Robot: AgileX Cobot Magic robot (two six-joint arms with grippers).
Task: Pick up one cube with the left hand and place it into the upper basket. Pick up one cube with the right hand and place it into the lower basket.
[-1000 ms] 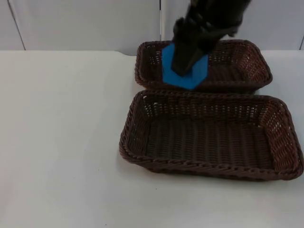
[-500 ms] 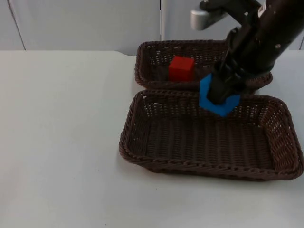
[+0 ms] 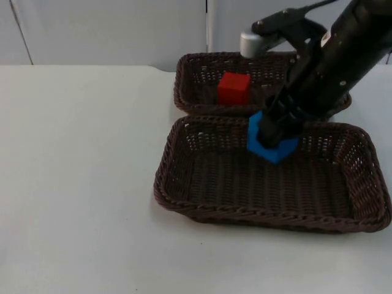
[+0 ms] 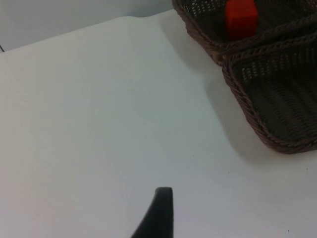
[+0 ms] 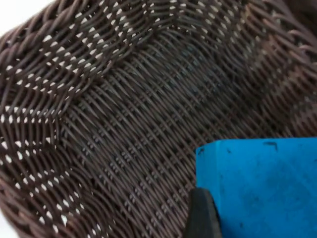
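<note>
We have carried the blue cube (image 3: 271, 146), clamped in the right pincer (image 3: 274, 136), down over the lower basket (image 3: 184, 202), with the red cube (image 3: 233, 88) already in the upper basket (image 3: 187, 86); the left pincer (image 4: 159, 214) waits over the table (image 3: 79, 171), its opening unclear.

Two dark brown rectangular baskets, upper (image 3: 331, 79) and lower (image 3: 184, 184), look like coarse woven wicker. The blue cube (image 3: 269, 147) and red cube (image 3: 233, 88) appear smooth, matt. The white table top (image 3: 79, 171) looks smooth, faintly sheened.
</note>
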